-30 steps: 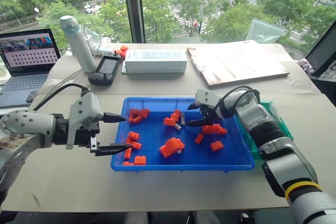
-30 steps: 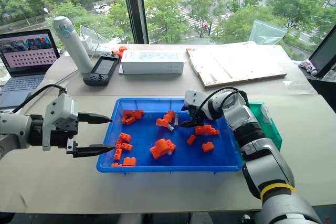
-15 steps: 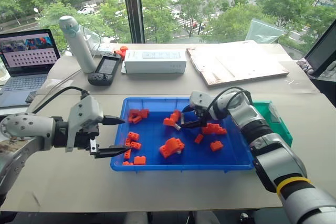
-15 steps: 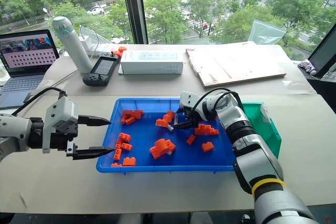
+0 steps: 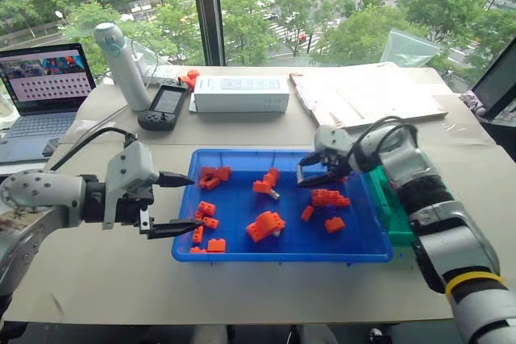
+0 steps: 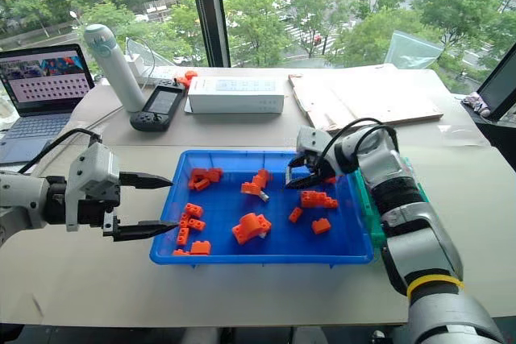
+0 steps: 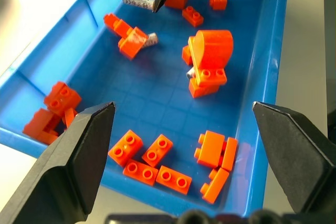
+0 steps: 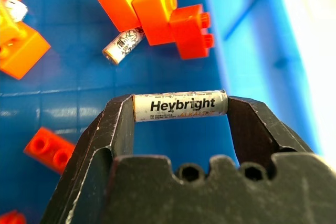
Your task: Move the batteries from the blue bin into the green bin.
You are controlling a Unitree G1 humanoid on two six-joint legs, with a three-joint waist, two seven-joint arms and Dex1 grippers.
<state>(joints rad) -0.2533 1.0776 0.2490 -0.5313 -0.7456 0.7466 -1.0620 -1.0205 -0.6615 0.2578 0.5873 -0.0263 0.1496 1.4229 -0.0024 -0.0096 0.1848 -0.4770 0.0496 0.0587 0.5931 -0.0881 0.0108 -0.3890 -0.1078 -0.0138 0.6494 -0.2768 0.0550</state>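
Observation:
The blue bin lies on the table with several orange bricks in it. My right gripper hangs above its right half, shut on a battery held crosswise between the fingertips. A second battery lies beside an orange brick mid-bin, and another battery pokes out from under the large orange block. The green bin stands against the blue bin's right side, partly hidden behind my right arm. My left gripper is open over the bin's left rim, holding nothing.
Behind the blue bin lie a white box, a flat board, a black handheld controller and a white bottle. A laptop stands at the far left. Bare table runs along the front edge.
My right gripper closed on a battery near the mid-bin bricks, then lifted it and carried it to the right. The left gripper has stayed in place.

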